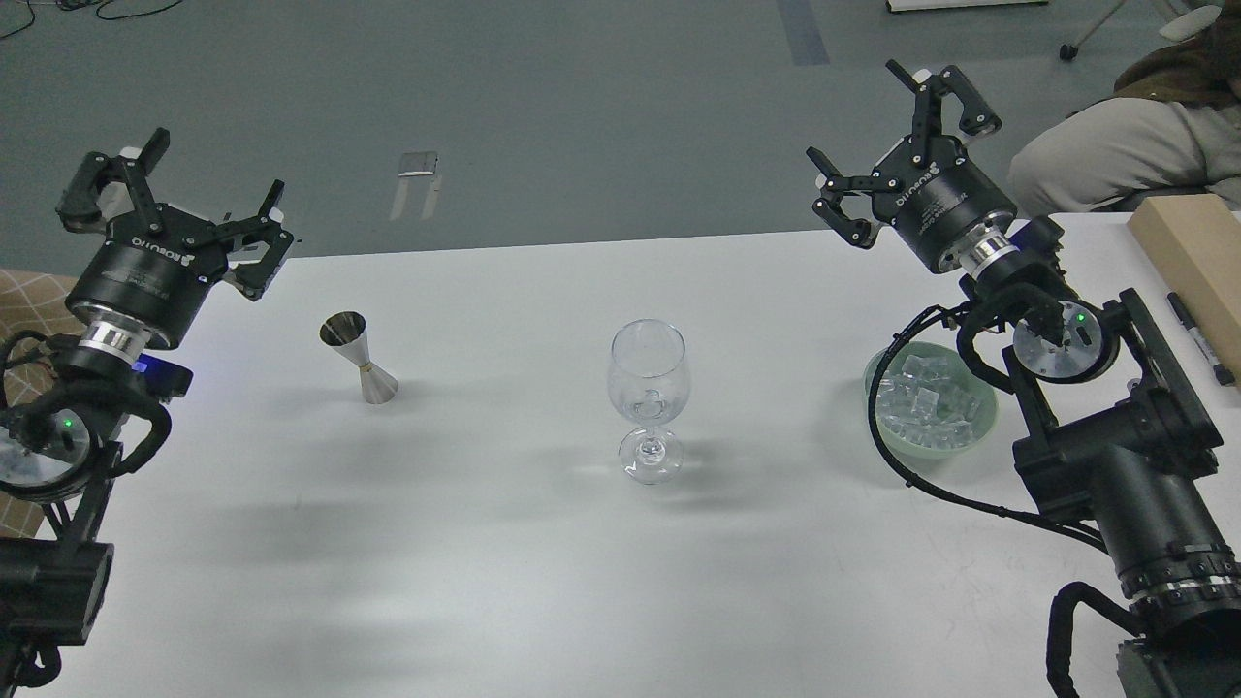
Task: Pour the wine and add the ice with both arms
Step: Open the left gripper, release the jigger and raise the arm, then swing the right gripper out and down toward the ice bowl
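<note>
Flanking the central wine glass (649, 402), jigger (359, 357) left and ice (926, 397) right suit each arm; both grippers, left gripper (175, 194) and right gripper (897, 136), spread wide, empty.

Seated person (1134, 145) beyond table's far right corner; tan box (1197, 257) and black marker (1199, 337) along white table's (485, 543) right edge.

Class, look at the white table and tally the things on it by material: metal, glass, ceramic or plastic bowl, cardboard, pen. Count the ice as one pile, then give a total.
Metal: 1, the silver hourglass-shaped jigger
Glass: 1, the clear stemmed wine glass
Bowl: 1, the pale green bowl
Ice: 1 pile of clear cubes
Cardboard: 1, the tan box
Pen: 1, the black marker
Total: 6
</note>
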Robot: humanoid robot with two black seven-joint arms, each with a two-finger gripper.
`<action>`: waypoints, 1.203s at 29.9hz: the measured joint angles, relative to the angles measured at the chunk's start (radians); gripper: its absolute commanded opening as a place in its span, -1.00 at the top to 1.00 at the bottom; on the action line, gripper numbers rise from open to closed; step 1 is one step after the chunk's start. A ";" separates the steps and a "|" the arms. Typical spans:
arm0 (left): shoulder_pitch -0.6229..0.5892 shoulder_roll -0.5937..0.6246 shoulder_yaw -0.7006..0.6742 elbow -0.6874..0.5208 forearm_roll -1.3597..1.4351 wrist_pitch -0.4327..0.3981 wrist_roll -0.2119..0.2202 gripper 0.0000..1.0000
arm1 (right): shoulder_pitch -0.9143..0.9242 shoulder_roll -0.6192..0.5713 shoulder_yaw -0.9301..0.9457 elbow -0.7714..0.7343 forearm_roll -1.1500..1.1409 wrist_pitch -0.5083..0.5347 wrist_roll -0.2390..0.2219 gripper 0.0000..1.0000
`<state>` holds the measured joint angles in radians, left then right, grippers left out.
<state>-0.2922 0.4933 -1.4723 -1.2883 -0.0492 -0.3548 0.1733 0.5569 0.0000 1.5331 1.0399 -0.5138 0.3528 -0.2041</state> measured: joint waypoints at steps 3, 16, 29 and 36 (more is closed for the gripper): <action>-0.025 0.013 0.000 0.003 0.083 -0.062 -0.004 -0.95 | 0.015 0.000 0.000 0.000 0.000 0.000 0.000 -1.00; -0.236 0.019 0.004 0.003 0.161 -0.079 -0.013 -0.95 | 0.061 0.000 -0.002 -0.006 -0.007 0.002 0.005 -1.00; -0.265 -0.002 0.159 0.023 0.195 -0.069 -0.017 -0.95 | 0.120 0.000 -0.002 -0.070 -0.009 0.006 0.055 -1.00; -0.230 -0.039 0.193 0.023 0.195 -0.069 -0.016 -0.95 | 0.122 0.000 -0.004 -0.076 -0.009 0.006 0.055 -1.00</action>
<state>-0.5217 0.4545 -1.2789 -1.2650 0.1459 -0.4234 0.1576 0.6788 0.0000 1.5296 0.9641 -0.5231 0.3591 -0.1494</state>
